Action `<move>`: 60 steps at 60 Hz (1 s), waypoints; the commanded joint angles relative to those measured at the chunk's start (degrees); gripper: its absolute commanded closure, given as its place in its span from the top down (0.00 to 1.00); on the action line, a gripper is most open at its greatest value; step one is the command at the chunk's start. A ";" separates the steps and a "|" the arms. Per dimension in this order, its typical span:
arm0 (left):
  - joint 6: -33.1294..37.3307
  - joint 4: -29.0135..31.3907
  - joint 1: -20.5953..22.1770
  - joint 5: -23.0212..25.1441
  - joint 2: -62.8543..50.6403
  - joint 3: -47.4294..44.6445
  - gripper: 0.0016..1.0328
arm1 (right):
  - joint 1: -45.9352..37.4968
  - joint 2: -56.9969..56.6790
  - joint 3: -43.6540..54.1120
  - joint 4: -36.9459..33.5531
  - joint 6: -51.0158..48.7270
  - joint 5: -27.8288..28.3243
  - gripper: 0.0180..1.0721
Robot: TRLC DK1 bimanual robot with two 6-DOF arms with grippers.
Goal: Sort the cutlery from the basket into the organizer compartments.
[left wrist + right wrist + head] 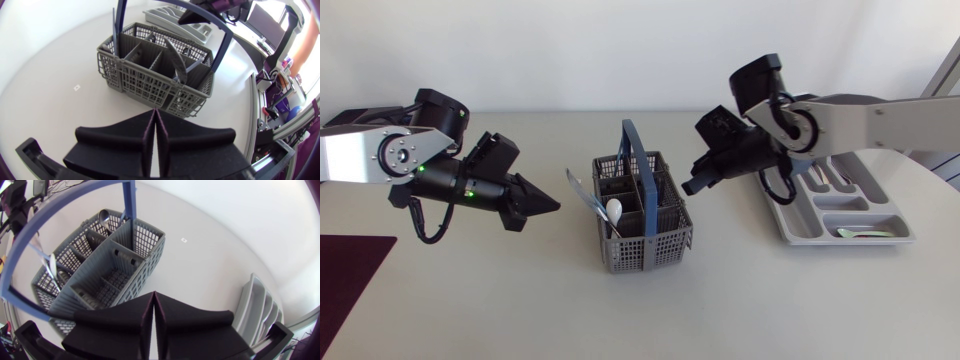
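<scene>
- The grey cutlery basket [642, 238] stands in the middle of the table, with its blue handle [638, 160] upright.
- Inside the basket, at its left side, the head view shows a white spoon [614, 210]. A flat metal piece [580, 194], probably a knife, leans outward over the left rim.
- Only the right wrist view shows a shiny spoon bowl [103, 216] in a far corner compartment of the basket [115, 275].
- The left gripper [554, 207] is just to the left of the basket, apart from it, and points at it. In the left wrist view its fingers [172, 142] are pressed together with nothing between them, and the basket [150, 82] lies ahead.
- The right gripper [691, 187] hangs just at the right of the basket. Its fingers [175, 317] are also closed together and empty.
- The organizer [798, 232] lies to the right of the basket, beyond the right gripper. The head view shows a pale utensil [865, 233] in its front compartment and more cutlery [820, 178] in the rear ones.
- A dark red mat [350, 290] lies far to the left of the basket, at the table's edge.
</scene>
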State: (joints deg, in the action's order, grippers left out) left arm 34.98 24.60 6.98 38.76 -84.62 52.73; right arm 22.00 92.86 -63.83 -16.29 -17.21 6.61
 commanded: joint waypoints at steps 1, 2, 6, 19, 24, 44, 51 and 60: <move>1.58 -0.08 -1.71 0.35 -0.28 -0.08 0.03 | -0.20 -5.85 4.86 -1.81 -1.42 1.12 0.05; 1.58 -0.43 -1.80 0.35 -0.63 0.18 0.03 | -0.29 -6.90 5.56 -2.34 -1.42 1.39 0.05; -0.79 -2.98 -2.50 0.44 -3.18 2.11 0.03 | -0.11 -11.91 9.17 -4.27 -2.04 3.06 0.05; -11.43 -15.37 -2.85 0.44 -13.38 8.18 0.03 | 2.79 -22.20 18.04 -7.61 -2.30 5.69 0.05; -15.73 -19.59 -3.20 0.44 -17.60 11.61 0.03 | 4.46 -24.22 20.24 -8.75 -2.04 6.92 0.05; -26.37 -22.49 -4.43 6.50 -34.21 30.77 0.03 | 11.84 -23.25 24.90 -6.12 -0.37 8.07 0.05; -26.90 -18.54 -3.91 9.40 -39.57 37.97 0.03 | 11.93 -20.00 25.16 -2.60 -0.10 8.33 0.05; -24.35 -12.47 -1.80 13.00 -44.40 43.95 0.03 | 11.84 -16.31 24.11 0.12 0.16 8.33 0.05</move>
State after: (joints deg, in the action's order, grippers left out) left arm 10.11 9.85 3.70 49.71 -125.93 94.04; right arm 33.45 74.06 -40.10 -17.28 -18.37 14.85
